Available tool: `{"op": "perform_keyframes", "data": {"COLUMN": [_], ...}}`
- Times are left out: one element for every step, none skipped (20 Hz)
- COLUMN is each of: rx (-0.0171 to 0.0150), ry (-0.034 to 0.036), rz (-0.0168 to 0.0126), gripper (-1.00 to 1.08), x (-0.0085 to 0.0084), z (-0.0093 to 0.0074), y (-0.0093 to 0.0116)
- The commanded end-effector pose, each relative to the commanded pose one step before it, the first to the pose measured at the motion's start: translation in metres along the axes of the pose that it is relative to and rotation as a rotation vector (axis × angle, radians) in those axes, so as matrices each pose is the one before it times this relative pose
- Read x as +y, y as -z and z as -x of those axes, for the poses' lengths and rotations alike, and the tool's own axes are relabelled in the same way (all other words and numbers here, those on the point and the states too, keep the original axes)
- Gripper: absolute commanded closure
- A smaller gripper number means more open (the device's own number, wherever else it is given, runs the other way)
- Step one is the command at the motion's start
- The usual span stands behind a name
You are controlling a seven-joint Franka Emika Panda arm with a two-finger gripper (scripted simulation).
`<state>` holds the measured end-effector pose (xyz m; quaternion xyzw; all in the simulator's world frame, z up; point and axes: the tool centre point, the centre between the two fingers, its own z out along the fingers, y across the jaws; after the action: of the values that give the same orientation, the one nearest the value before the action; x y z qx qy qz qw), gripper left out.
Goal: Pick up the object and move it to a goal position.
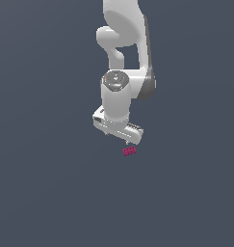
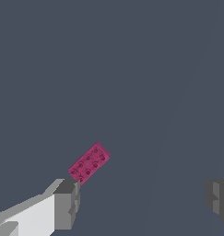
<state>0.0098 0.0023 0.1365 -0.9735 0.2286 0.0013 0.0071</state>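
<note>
The object is a tiny magenta-pink brick (image 1: pixel 129 151) with a studded top, lying on the flat grey floor. The white arm reaches down over it from the back of the exterior view. My gripper (image 1: pixel 121 139) hangs just above and slightly toward the exterior view's left of the brick, apart from it. In the wrist view the brick (image 2: pixel 89 163) lies at an angle just off one grey fingertip (image 2: pixel 67 203); the other fingertip (image 2: pixel 218 199) stands far away across a wide gap. The gripper (image 2: pixel 143 201) is open with nothing between its fingers.
A plain dark grey floor (image 1: pixel 51 193) spreads in every direction. The white arm's links (image 1: pixel 123 43) rise behind the gripper. No other objects or edges show.
</note>
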Motion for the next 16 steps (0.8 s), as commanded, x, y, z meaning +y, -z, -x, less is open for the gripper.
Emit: {"op": "perform_keyframes", "data": {"rx": [-0.00054, -0.00020, -0.00017, -0.00014, -0.00011, -0.00007, -0.00004, 0.00000, 0.00004, 0.00008, 0.00012, 0.00016, 0.00020, 0.00025, 0.00029, 0.00034], "ry": [-0.06241, -0.02439, -0.02438, -0.02439, -0.02438, -0.02438, -0.02438, -0.02438, -0.02438, -0.02437, -0.02437, -0.02438, -0.02436, -0.02437, -0.02436, -0.02435], "rz": [-0.00010, 0.00004, 0.00007, 0.00011, 0.00014, 0.00016, 0.00019, 0.00021, 0.00024, 0.00026, 0.00027, 0.00029, 0.00030, 0.00031, 0.00032, 0.00033], "gripper": [-0.92, -0.92, -0.92, -0.92, -0.92, -0.92, -0.92, -0.92, -0.92, -0.92, -0.92, -0.92, -0.92, -0.92, -0.92, -0.92], "x": [-0.00488, -0.00185, -0.00182, -0.00178, -0.00175, -0.00171, -0.00167, -0.00163, -0.00159, -0.00155, -0.00150, -0.00145, -0.00141, -0.00136, -0.00131, -0.00127], "z": [0.00168, 0.00081, 0.00086, 0.00091, 0.00097, 0.00102, 0.00107, 0.00111, 0.00116, 0.00120, 0.00125, 0.00128, 0.00133, 0.00136, 0.00140, 0.00144], "y": [-0.00589, -0.00233, -0.00233, -0.00233, -0.00233, -0.00233, -0.00232, -0.00232, -0.00232, -0.00232, -0.00231, -0.00231, -0.00231, -0.00231, -0.00230, -0.00230]}}
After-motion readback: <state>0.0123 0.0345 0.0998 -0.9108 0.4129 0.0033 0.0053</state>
